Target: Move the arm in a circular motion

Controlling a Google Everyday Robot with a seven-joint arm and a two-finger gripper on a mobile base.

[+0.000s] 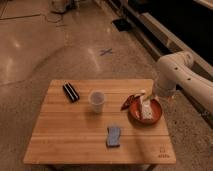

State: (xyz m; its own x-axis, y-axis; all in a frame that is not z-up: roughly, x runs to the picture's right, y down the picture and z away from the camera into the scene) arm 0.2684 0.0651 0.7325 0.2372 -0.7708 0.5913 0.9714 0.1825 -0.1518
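Observation:
The arm (176, 70) is large, white and tubular, and it enters from the right edge. Its rounded elbow rises above the table's right side, and its last segment drops toward the table. The gripper (145, 106) hangs at the end of the arm, well above a red bowl (156, 116) on the right part of the wooden table (75, 140). The gripper's pale parts overlap the bowl's inside, but a white patterned item in the bowl is visible.
On the table stand a clear plastic cup (96, 100) in the middle, a black flat object (70, 92) at the back left, a blue sponge (114, 136) at the front and a red packet (128, 102) next to the bowl. A dark wall base runs at the right.

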